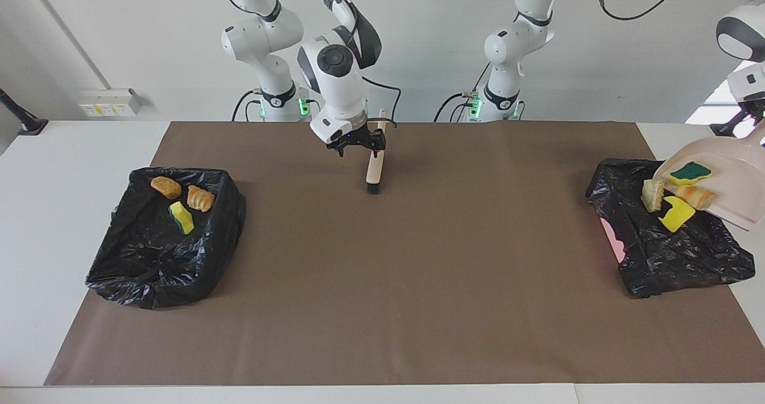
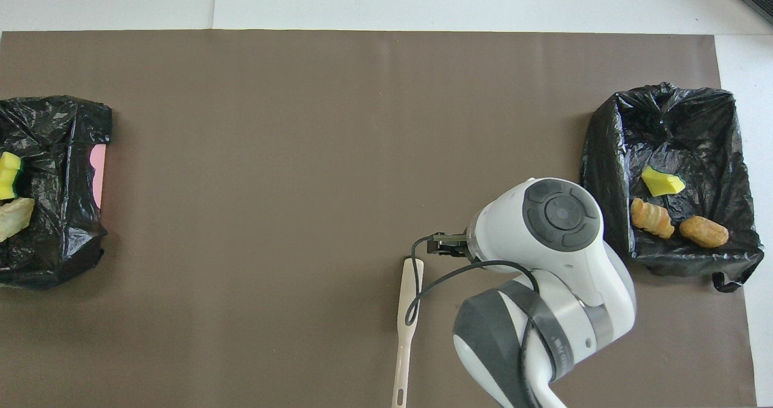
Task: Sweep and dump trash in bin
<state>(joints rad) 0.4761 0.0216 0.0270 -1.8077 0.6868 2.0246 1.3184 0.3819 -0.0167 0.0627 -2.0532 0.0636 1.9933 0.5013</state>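
My left gripper (image 1: 744, 123) is shut on the handle of the pale pink dustpan (image 1: 726, 180), tilted steeply over the black-bagged bin (image 1: 675, 254) at the left arm's end. Trash slides off its lip: a bread lump (image 1: 652, 195), a yellow sponge (image 1: 676, 213), an orange lump (image 1: 694, 196) and a green-backed sponge (image 1: 691, 170). In the overhead view a yellow sponge (image 2: 8, 175) and a bread lump (image 2: 13, 218) show over that bin (image 2: 54, 239). My right gripper (image 1: 357, 147) hangs open beside the brush (image 1: 375, 168), which lies on the mat.
A second black-bagged bin (image 1: 149, 260) at the right arm's end holds two bread lumps (image 1: 165, 187) and a yellow sponge (image 1: 181, 217). The brush (image 2: 406, 317) points its bristles away from the robots. A brown mat (image 1: 406, 284) covers the table.
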